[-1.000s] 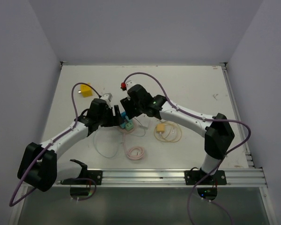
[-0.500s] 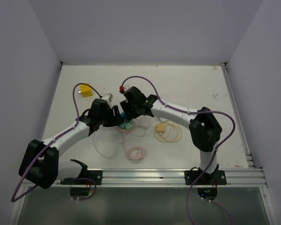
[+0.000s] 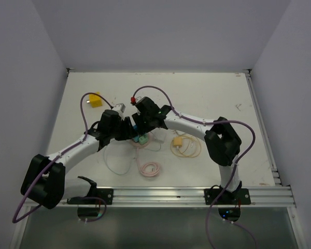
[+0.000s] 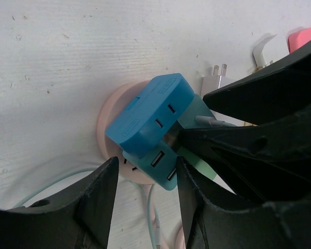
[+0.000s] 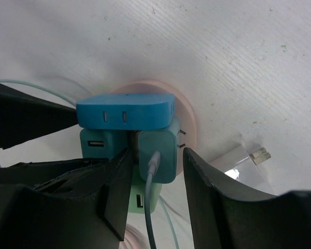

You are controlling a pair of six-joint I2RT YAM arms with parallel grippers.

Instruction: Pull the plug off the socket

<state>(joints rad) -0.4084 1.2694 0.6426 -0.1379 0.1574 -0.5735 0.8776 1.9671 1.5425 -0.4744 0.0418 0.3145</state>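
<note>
The socket is a round pink base (image 4: 110,116) carrying a blue adapter (image 4: 147,111) and a teal USB block (image 4: 158,166); from above it sits mid-table (image 3: 141,138). A teal plug (image 5: 156,150) with a grey-blue cable (image 5: 149,207) is stuck into it. My left gripper (image 4: 146,179) straddles the teal USB block, with its right finger against it and its left finger a little off. My right gripper (image 5: 154,179) is open around the teal plug. Its left finger (image 5: 116,194) touches the plug, and its right finger (image 5: 210,194) stands a little off. Both grippers meet over the socket in the top view (image 3: 135,128).
A loose white plug (image 4: 215,83) lies to the right of the socket. A yellow block (image 3: 95,99) sits at the far left, a coiled yellow cable (image 3: 185,146) to the right and a pink cable (image 3: 147,168) in front. Thin pale cables loop around the socket.
My right arm has lowered its gripper onto the socket cluster, coming around the teal plug. The left arm has stayed where it was.
</note>
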